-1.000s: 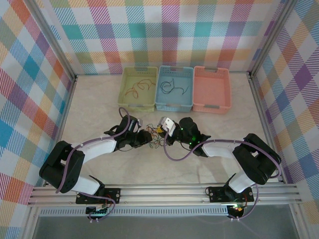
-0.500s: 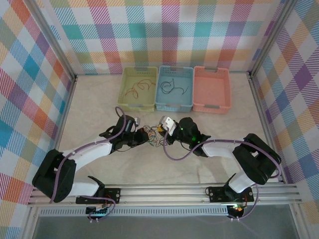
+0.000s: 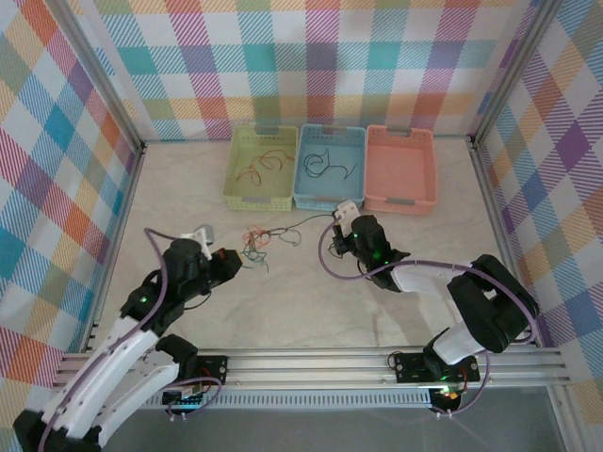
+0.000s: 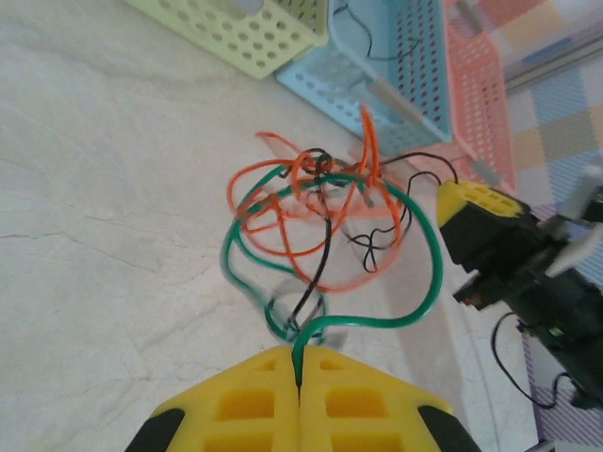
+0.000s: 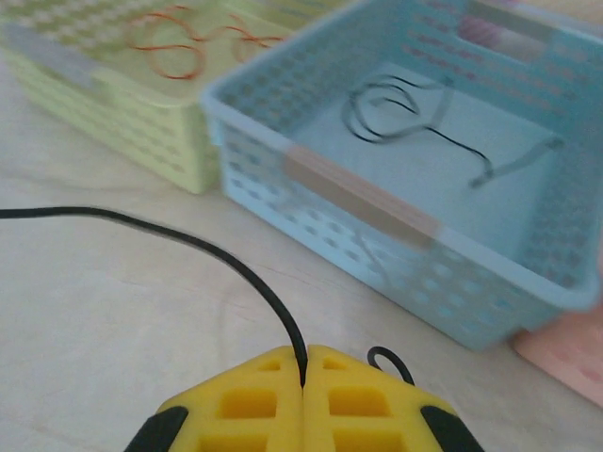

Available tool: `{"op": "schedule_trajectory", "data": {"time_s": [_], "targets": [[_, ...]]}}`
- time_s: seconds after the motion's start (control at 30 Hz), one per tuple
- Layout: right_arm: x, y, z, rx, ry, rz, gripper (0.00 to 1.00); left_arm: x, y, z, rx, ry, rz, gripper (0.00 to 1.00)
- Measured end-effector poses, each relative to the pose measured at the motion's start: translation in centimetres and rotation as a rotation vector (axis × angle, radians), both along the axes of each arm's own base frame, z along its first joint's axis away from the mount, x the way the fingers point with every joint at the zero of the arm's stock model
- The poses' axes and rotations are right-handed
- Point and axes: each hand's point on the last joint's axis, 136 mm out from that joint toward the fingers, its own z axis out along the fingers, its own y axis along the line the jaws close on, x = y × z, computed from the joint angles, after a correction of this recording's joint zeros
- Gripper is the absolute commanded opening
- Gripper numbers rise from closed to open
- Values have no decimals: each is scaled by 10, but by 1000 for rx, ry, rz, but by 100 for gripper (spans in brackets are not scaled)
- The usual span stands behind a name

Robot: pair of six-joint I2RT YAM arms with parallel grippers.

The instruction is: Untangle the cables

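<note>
The cables [image 3: 258, 243] form a small tangle of orange, green and black strands on the table between the two arms. In the left wrist view the tangle [image 4: 316, 202] spreads out, lifted a little. My left gripper [image 3: 232, 261] [image 4: 301, 365] is shut on the green cable [image 4: 415, 301], which loops back into the knot. To the right, my right gripper [image 3: 340, 219] [image 5: 303, 365] is shut on a black cable [image 5: 193, 242]. That black cable [image 3: 309, 222] runs stretched leftward to the tangle.
Three baskets stand in a row at the back: green [image 3: 258, 201] holding orange and red wires [image 5: 179, 47], blue [image 3: 327, 202] holding black wires [image 5: 400, 102], and pink [image 3: 400, 203]. The right gripper is close in front of the blue basket [image 5: 377, 202]. Checked walls enclose the table.
The left gripper shut on the green cable and drew back to the near left. The right gripper moved back-right toward the baskets. The tangle is still knotted, with a black strand stretched to the right gripper.
</note>
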Motion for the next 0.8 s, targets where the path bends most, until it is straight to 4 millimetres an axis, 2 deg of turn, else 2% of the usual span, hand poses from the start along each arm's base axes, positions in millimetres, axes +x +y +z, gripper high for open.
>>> {"op": "schedule_trajectory", "data": {"time_s": [0.4,0.57,0.67,0.8], "targets": [[18,-60,-17,52,114,-301,0,-48,47,103,-1,-189,84,0],[18,-68,-21,69,137,-341,0,-63,58,139,-2,-268,95,0],[18,-67,-21,75,142,-337,0,-65,56,145,-8,-283,73,0],[17,-61,-21,93,148,-307,0,-55,42,130,-2,-238,28,0]]}}
